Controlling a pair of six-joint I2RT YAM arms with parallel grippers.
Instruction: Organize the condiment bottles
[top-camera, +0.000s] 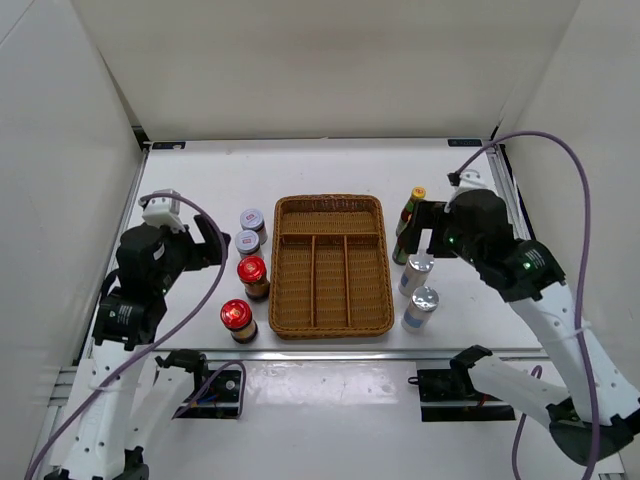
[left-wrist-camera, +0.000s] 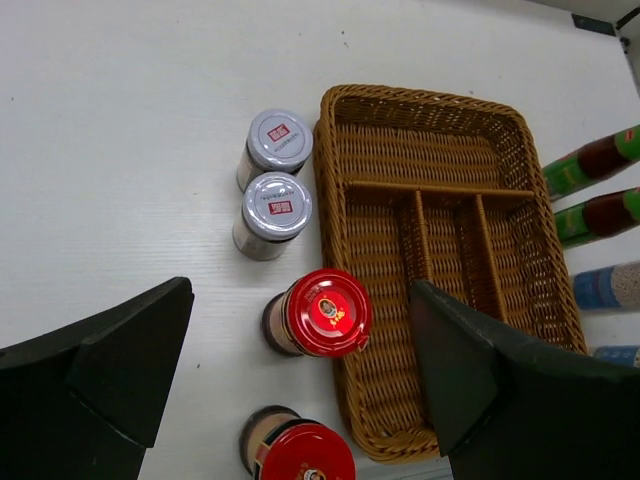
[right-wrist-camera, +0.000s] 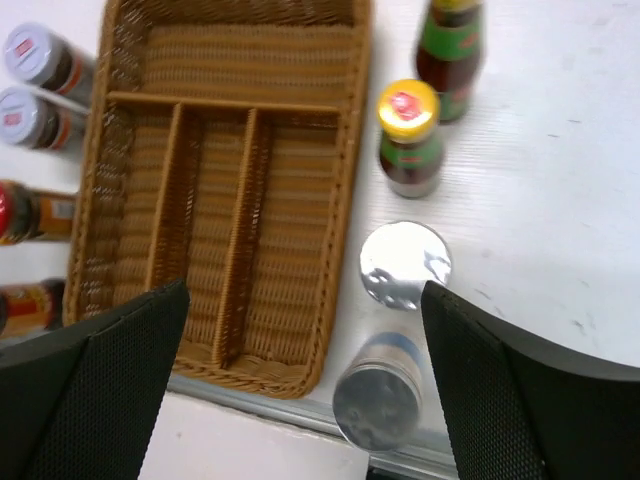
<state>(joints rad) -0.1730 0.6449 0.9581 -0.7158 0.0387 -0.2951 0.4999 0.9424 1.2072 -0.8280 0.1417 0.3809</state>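
Left gripper (left-wrist-camera: 300, 292) is spread wide and holding nothing. Right in the gap in its wrist view sits a red jar (left-wrist-camera: 322, 312), upright with its lid facing the camera, so its long axis points straight up, at a slant to the gripper. The other red jar (left-wrist-camera: 305, 455) is nearer the arm's base and the two grey jars (left-wrist-camera: 279, 140) are further out, all four in a line just beside the tray's (left-wrist-camera: 420, 95) left wall.

Right gripper (right-wrist-camera: 305, 290) is just as wide and empty. It looks down at the tray's right edge, with a silver can (right-wrist-camera: 404, 262) by its right finger, a second silver can (right-wrist-camera: 378, 400) closer in and two green bottles (right-wrist-camera: 408, 135) beyond, all standing on the table (right-wrist-camera: 560, 200).

So the left arm is nearer the jars and the right arm is nearer the cans and bottles. Nothing's in the tray yet. My guess is the red jar goes first, though the gripper still hangs well above it.
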